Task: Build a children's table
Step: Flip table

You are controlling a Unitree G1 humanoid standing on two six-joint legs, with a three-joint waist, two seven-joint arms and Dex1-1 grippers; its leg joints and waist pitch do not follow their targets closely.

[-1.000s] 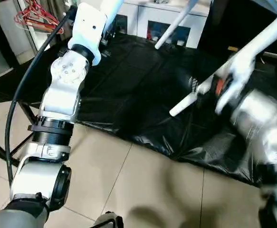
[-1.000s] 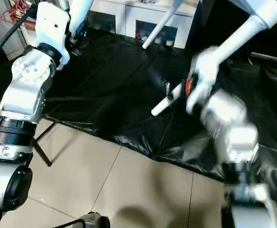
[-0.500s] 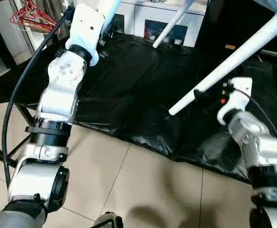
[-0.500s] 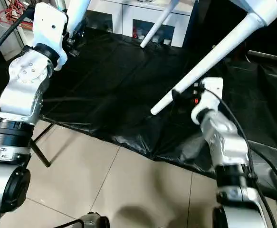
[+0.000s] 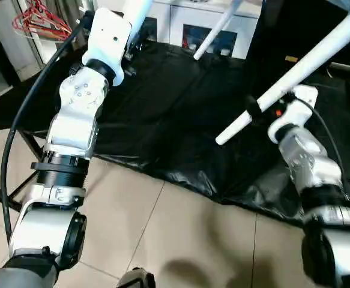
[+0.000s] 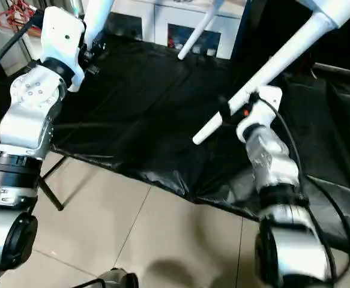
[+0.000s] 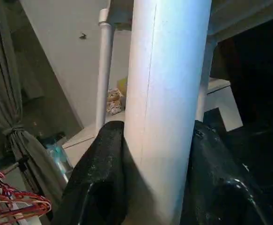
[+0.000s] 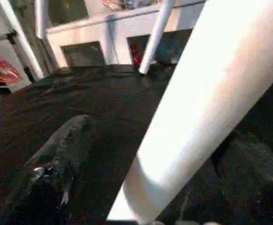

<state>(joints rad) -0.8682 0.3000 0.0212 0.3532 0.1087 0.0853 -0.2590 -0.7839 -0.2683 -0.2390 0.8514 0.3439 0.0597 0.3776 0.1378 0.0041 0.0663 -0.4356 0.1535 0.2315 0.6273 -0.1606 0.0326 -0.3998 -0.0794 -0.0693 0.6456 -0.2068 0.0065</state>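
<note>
My left gripper (image 7: pixel 157 187) is clamped on a leg (image 7: pixel 166 93) of the table: in the left wrist view both black fingers (image 7: pixel 101 183) press flat against the white tube, one on each side, jaws about half open around it. From the head views that leg rises past the left arm (image 5: pixel 78 114) at the upper left, over the far edge of the black sheet (image 5: pixel 175 114).

My right gripper (image 8: pixel 145 187) sits at another leg (image 5: pixel 295 75), near its free tip. This leg slants down from the upper right and ends in the air above the sheet. In the right wrist view the jaws stand wide, with the leg passing between them; one finger (image 8: pixel 61 164) is clearly apart from the tube, the other lies close under it (whether it touches, I cannot tell). So I see no firm grip there.

A third leg (image 5: pixel 214 33) slants down toward the white cabinet (image 5: pixel 193 18) at the back. Red hangers (image 5: pixel 36 24) hang at the far left, and the floor (image 5: pixel 181 234) is tiled.
</note>
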